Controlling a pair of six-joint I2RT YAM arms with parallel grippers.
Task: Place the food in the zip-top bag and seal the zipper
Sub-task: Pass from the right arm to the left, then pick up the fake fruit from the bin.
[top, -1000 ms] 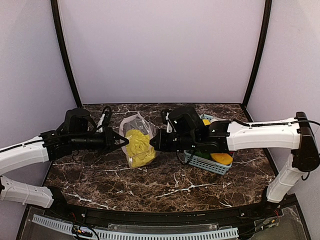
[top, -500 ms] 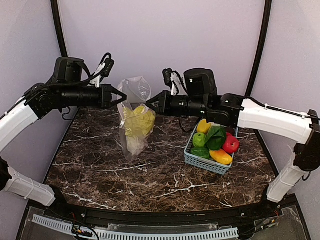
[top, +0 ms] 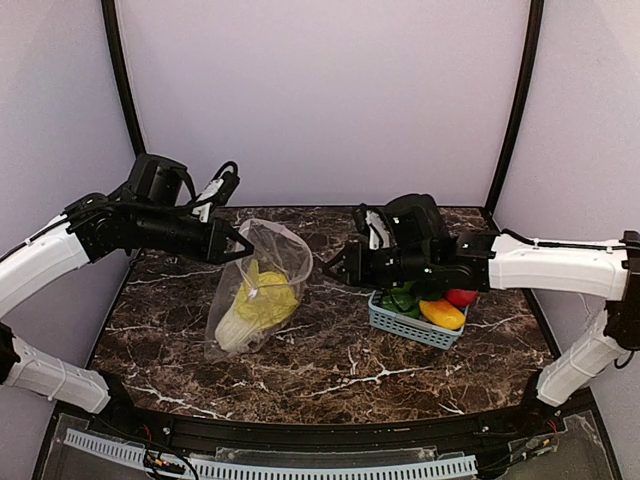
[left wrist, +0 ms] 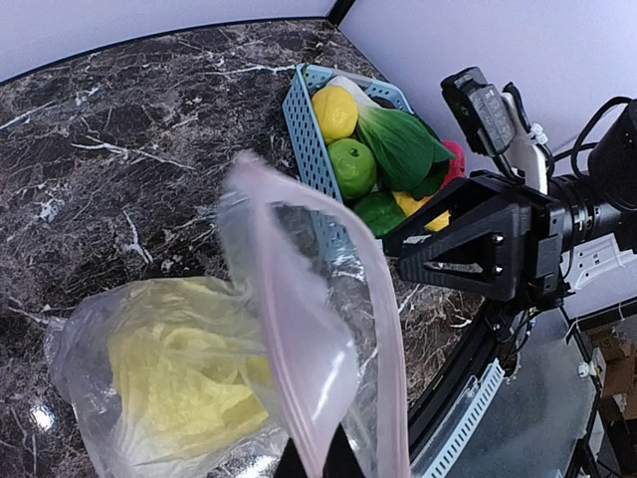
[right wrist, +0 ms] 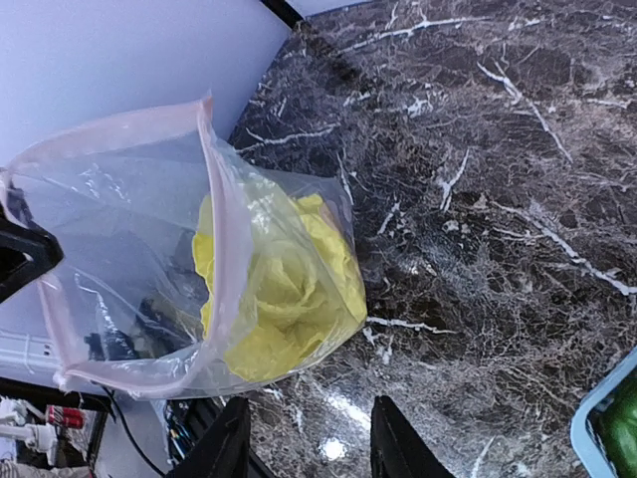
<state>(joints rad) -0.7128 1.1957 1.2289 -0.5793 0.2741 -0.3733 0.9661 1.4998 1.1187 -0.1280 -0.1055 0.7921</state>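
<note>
The left gripper [top: 238, 247] is clamped on the bag [top: 285, 262] at its rim, at the bag's ten o'clock. The right gripper [right wrist: 311, 450], jaws parted and empty, is held clear at the bag's three o'clock. The cabbage [top: 262, 302] is lodged inside, and the bag's bottom rests on the table [top: 330, 372]. Pinched at one point only, the mouth could sag shut, and food [top: 443, 314] brought from the basket [top: 410, 327] could be blocked or dropped.

Zip-top bag [top: 283, 256]: clear thin plastic, crinkled, glossy. Table [top: 330, 375]: dark veined marble look, polished, reflective. Basket [top: 402, 323]: light-blue plastic, slotted, smooth, slight sheen.
</note>
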